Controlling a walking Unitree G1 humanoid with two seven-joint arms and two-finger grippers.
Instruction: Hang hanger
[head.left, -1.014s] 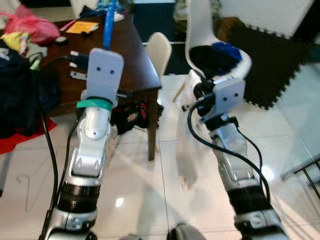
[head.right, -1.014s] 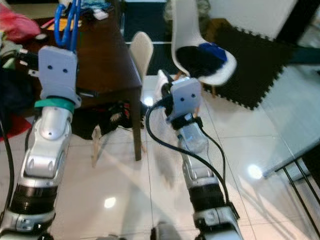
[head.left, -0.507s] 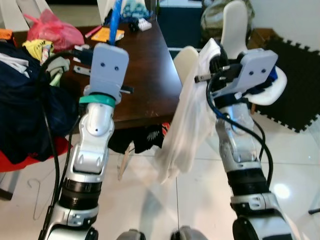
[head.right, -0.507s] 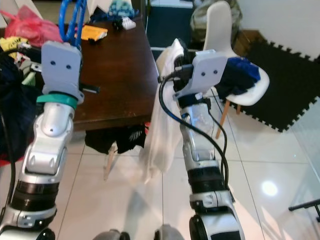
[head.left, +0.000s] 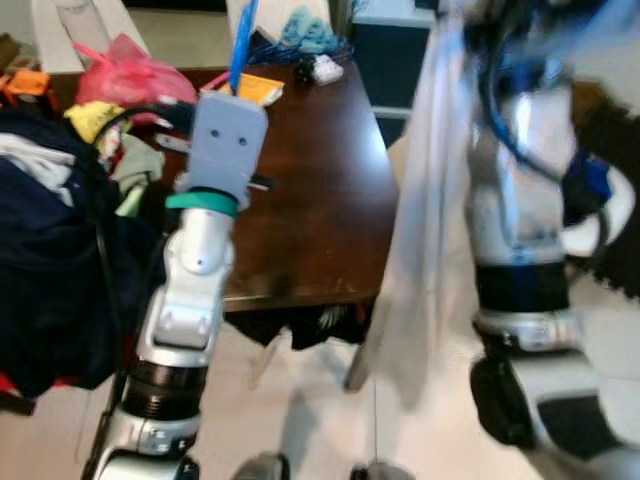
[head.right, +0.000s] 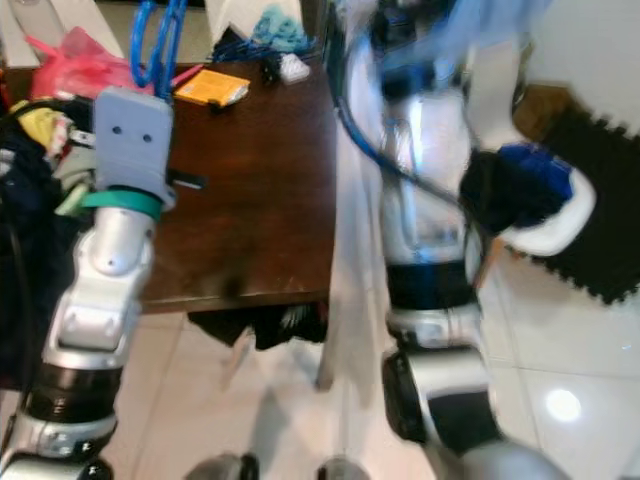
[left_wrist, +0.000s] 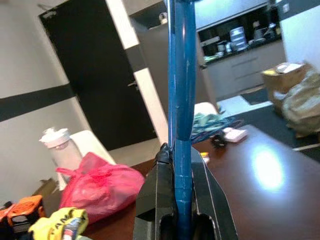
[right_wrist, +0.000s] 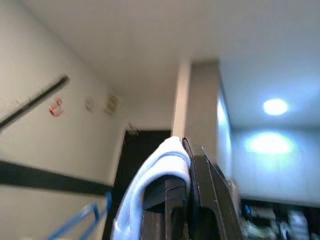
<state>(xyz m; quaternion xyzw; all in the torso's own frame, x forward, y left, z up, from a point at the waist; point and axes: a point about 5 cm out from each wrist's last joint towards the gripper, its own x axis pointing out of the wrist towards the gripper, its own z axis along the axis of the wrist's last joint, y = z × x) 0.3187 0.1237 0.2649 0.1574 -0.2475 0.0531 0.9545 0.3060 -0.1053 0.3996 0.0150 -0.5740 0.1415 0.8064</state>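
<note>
A blue hanger stands upright between the black fingers of my left gripper, which is shut on it above the table's left part; it rises past the picture's top edge. My right arm is lifted high and blurred. Its gripper is shut on a white garment, which hangs down in a long pale strip in front of the table's right edge. In the right wrist view the blue hanger shows low, beside the garment.
A dark wooden table lies straight ahead, with a pink bag, an orange book and small clutter at its far end. Dark clothes pile up at the left. A white chair with blue cloth stands at the right.
My right arm has swung up from low to high in front of me, lifting the white garment with it. The view has tilted up toward the table. The left gripper still grips the hanger.
</note>
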